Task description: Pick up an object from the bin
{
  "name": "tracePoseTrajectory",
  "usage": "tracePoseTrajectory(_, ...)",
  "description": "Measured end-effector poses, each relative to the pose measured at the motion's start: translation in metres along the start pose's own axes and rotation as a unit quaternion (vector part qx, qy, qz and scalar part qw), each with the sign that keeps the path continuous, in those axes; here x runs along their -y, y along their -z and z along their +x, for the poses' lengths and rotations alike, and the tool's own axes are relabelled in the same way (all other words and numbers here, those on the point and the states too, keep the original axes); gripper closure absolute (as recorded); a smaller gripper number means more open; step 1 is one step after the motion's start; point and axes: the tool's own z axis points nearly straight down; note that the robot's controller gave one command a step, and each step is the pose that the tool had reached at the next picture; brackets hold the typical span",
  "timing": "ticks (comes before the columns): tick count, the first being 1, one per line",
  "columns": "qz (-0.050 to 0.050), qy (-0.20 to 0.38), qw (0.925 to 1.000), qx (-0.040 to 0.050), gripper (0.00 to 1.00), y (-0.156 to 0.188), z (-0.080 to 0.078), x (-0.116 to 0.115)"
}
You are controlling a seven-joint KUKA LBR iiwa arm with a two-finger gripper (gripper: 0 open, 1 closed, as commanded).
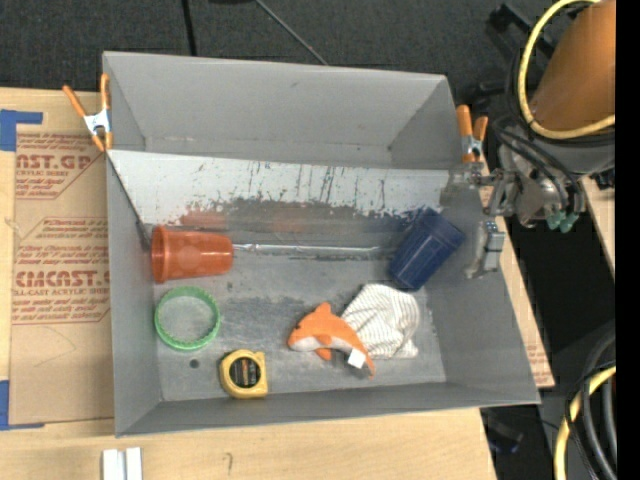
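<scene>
My gripper [488, 240] hangs at the bin's right wall, just right of a dark blue cup [425, 248] that lies tipped on its side at the right end of the floor. Nothing shows in the gripper. Below the cup lies a crumpled white cloth [387, 318], and an orange toy fish [326, 334] rests against the cloth's left edge.
Along the left side sit an orange cup [190, 254] on its side and a green ring [186, 318] below it. A yellow tape measure [243, 372] lies near the front wall. The arm with its orange cover stands outside the bin at the right.
</scene>
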Motion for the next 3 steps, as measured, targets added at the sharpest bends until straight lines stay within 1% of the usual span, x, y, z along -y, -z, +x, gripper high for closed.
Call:
tracePoseTrajectory(1, 0.000, 0.000, 1.0000, -0.0001, 0.00, 0.000, 0.000, 0.000)
tracePoseTrajectory(2, 0.000, -0.031, 0.9995, 0.0016, 0.00, -0.045, 0.011, -0.012)
tracePoseTrajectory(3, 0.000, 0.019, 0.9998, -0.0005, 0.00, -0.091, 0.008, -0.033)
